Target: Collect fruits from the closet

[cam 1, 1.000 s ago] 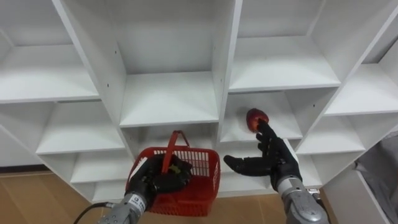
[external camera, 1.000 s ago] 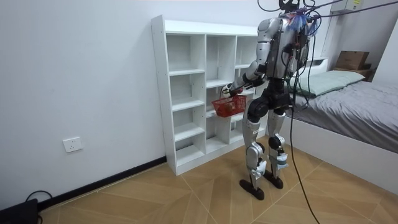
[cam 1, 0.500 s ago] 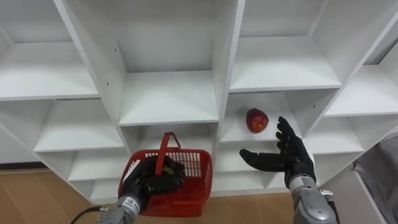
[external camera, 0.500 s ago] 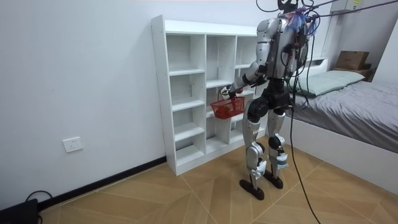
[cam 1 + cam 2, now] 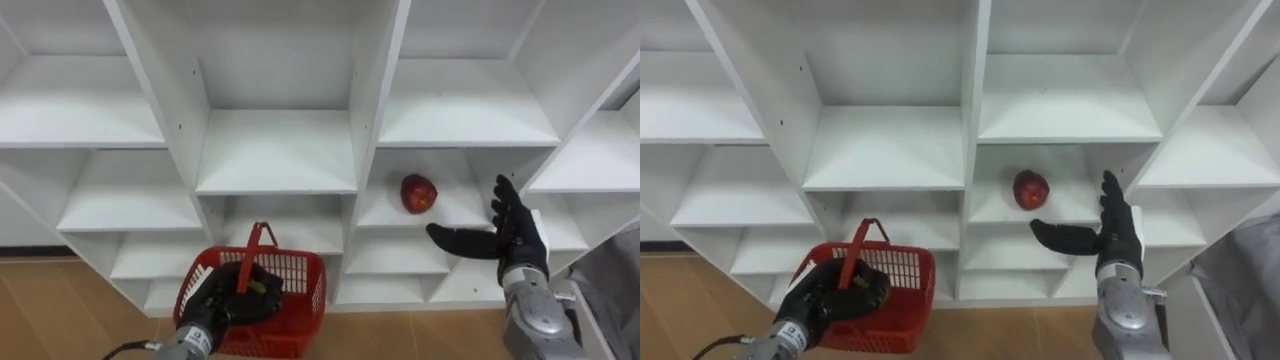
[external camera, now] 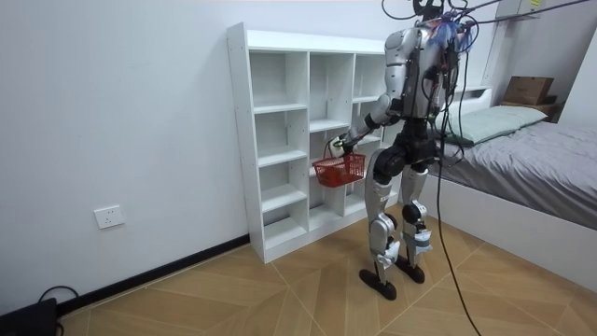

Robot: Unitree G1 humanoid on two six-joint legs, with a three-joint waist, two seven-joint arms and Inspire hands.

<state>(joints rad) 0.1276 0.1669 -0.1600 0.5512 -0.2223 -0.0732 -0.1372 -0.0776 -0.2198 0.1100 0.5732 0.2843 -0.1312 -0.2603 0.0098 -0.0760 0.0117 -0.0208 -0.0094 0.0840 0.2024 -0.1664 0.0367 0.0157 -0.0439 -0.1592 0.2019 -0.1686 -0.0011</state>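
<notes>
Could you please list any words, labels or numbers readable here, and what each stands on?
None can be read. The white shelf unit, red basket and apple bear no visible print; any marking on the cardboard box by the bed is too small to read.

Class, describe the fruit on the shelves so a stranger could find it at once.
Find the white shelf unit the robot faces. In the compartment just beyond its open right hand lies an apple: round and dark red, against all-white boards.
</notes>
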